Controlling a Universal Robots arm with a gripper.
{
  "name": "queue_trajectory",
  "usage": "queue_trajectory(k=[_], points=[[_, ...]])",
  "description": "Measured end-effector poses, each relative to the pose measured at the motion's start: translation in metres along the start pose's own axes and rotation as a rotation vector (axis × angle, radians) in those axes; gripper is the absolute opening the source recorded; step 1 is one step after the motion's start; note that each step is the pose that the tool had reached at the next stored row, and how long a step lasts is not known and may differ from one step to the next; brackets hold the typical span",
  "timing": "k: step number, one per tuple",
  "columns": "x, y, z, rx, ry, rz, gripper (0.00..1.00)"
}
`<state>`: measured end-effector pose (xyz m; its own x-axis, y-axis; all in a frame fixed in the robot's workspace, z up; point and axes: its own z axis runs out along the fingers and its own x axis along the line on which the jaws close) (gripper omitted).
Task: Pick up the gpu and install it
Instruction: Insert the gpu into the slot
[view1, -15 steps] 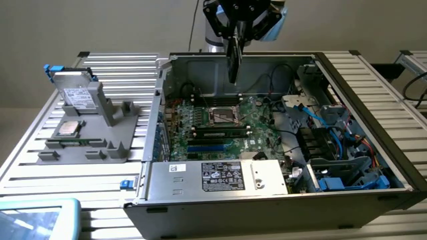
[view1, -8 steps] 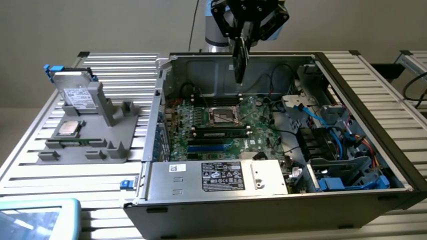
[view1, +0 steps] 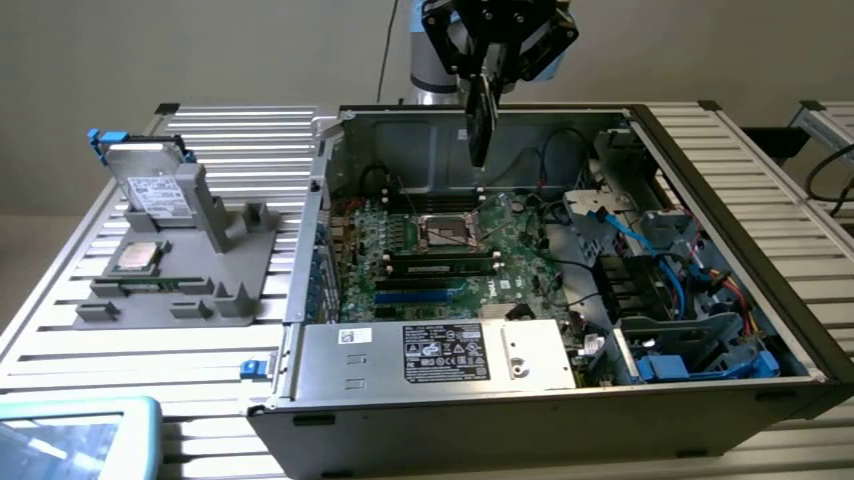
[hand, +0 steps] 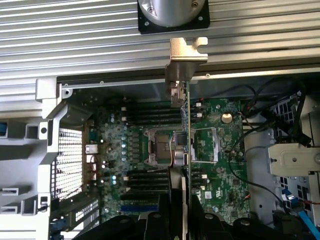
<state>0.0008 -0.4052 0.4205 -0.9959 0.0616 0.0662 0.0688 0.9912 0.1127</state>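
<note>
The gpu (view1: 479, 125) hangs edge-on and upright over the open computer case (view1: 747, 200), above the back half of the green motherboard (view1: 441, 250). My gripper (view1: 497, 60) is shut on its upper edge. In the wrist view the gpu (hand: 186, 125) runs as a thin line from my gripper (hand: 179, 200) to its silvery end bracket (hand: 187, 52), which sits over the case's rear wall. It crosses above the CPU socket (hand: 165, 147). The blue expansion slot (view1: 414, 297) lies below and nearer the case's front, apart from the card.
A grey fixture (view1: 174, 290) on the slatted table at the exterior view's left holds a silver drive with blue clips (view1: 147, 185) and a processor (view1: 138, 255). The power supply (view1: 441, 355) fills the case's front. Blue and black cables (view1: 667, 250) crowd the exterior view's right side.
</note>
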Motion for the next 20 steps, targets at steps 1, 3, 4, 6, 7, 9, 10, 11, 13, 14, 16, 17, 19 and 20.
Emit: queue_trajectory(k=[1, 3, 4, 6, 7, 9, 10, 11, 13, 14, 16, 17, 19, 20], points=[[0.0000, 0.0000, 0.0000, 0.0000, 0.0000, 0.000, 0.27], [0.0000, 0.0000, 0.0000, 0.0000, 0.0000, 0.000, 0.27], [0.0000, 0.0000, 0.0000, 0.0000, 0.0000, 0.000, 0.27], [0.0000, 0.0000, 0.0000, 0.0000, -0.0001, 0.000, 0.27], [0.0000, 0.0000, 0.0000, -0.0001, -0.0001, 0.000, 0.27], [0.0000, 0.0000, 0.0000, 0.0001, -0.0001, -0.004, 0.27], [0.0000, 0.0000, 0.0000, 0.0004, 0.0010, -0.020, 0.27], [0.0000, 0.0000, 0.0000, 0.0006, 0.0024, -0.038, 0.27], [0.0000, 0.0000, 0.0000, 0.0014, 0.0056, -0.074, 0.27], [0.0000, 0.0000, 0.0000, 0.0019, 0.0073, -0.093, 0.27], [0.0000, 0.0000, 0.0000, 0.0011, 0.0113, -0.129, 0.27], [0.0000, 0.0001, 0.0000, 0.0004, 0.0135, -0.146, 0.27], [0.0000, 0.0000, 0.0000, -0.0017, 0.0177, -0.183, 0.27], [0.0000, 0.0000, 0.0000, -0.0030, 0.0197, -0.200, 0.27]])
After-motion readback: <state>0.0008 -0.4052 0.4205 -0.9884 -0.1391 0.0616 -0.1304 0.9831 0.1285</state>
